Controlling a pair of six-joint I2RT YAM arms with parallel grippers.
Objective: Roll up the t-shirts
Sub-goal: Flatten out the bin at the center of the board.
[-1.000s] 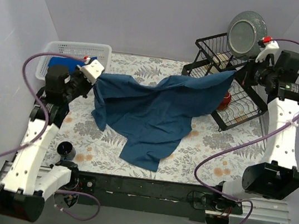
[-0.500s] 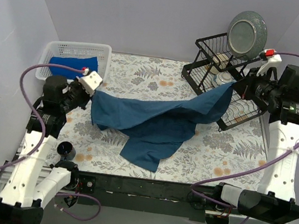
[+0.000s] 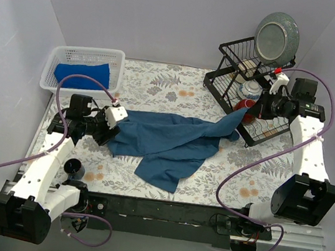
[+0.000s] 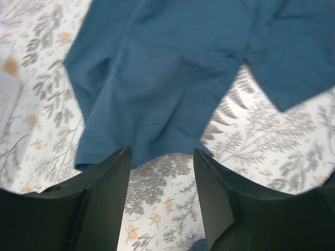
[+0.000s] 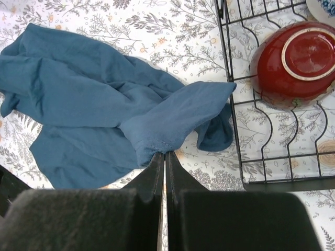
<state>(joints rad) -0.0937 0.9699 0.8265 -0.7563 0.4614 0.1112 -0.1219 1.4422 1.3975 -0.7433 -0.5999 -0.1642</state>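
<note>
The dark teal-blue t-shirt (image 3: 171,142) lies crumpled across the middle of the floral table, one corner pulled up toward the dish rack. That corner's hem is pinched in my right gripper (image 3: 249,113), which is shut on it (image 5: 165,153); the rest of the shirt (image 5: 94,99) trails away to the left. My left gripper (image 3: 112,131) is at the shirt's left end, open. In the left wrist view the gripper (image 4: 162,157) has only tablecloth between its fingers, and the shirt (image 4: 172,68) lies just beyond the tips. The royal blue t-shirt (image 3: 82,73) is bunched in the basket.
The white mesh basket (image 3: 64,54) stands at the back left. The black wire dish rack (image 3: 224,86) at the back right holds a grey plate (image 3: 276,37), a red bowl (image 5: 296,57) and a patterned cup (image 3: 252,89). A small black cylinder (image 3: 73,166) stands near the left base.
Both arms came down and the shirt sank from stretched in the air onto the table. My left gripper opened and let go of its end. The right gripper kept its hold.
</note>
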